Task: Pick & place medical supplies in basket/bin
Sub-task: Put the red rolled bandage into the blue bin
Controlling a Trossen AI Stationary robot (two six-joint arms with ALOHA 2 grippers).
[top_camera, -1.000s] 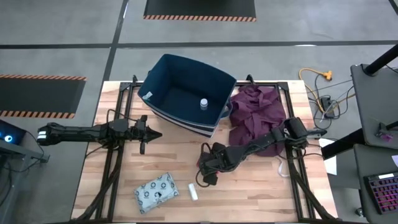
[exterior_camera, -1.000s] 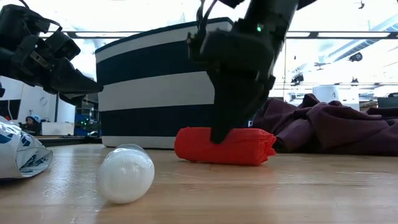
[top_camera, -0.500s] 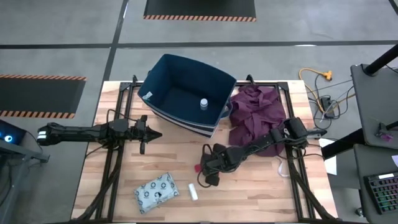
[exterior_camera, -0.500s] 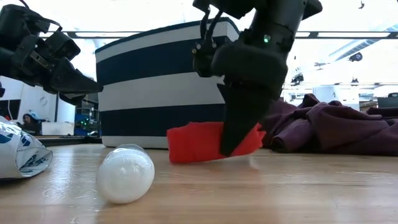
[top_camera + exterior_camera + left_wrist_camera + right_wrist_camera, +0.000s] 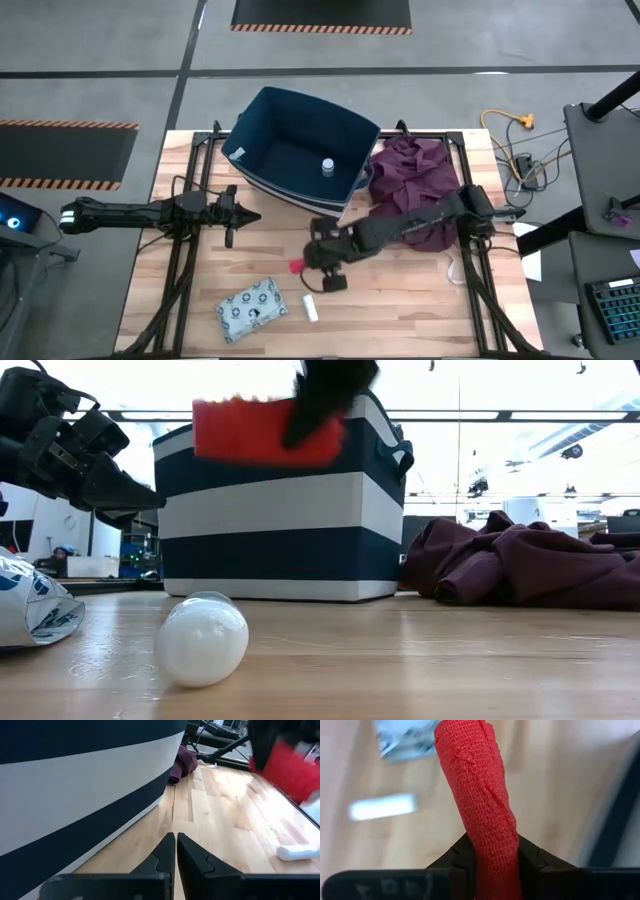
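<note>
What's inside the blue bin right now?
Inside the blue bin only one small white bottle shows, on its floor near the right wall. The floor under the near rim is hidden.

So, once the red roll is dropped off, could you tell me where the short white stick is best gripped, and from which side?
Grip the short white stick across its middle, coming straight down from above. It lies flat on bare wood, apart from the packet, so both long sides are free for fingers. The right gripper is busy holding the red roll.

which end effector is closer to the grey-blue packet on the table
Right. The right end effector, shut on the red roll, hangs just past the packet. The left end effector waits farther off by the bin.
</note>
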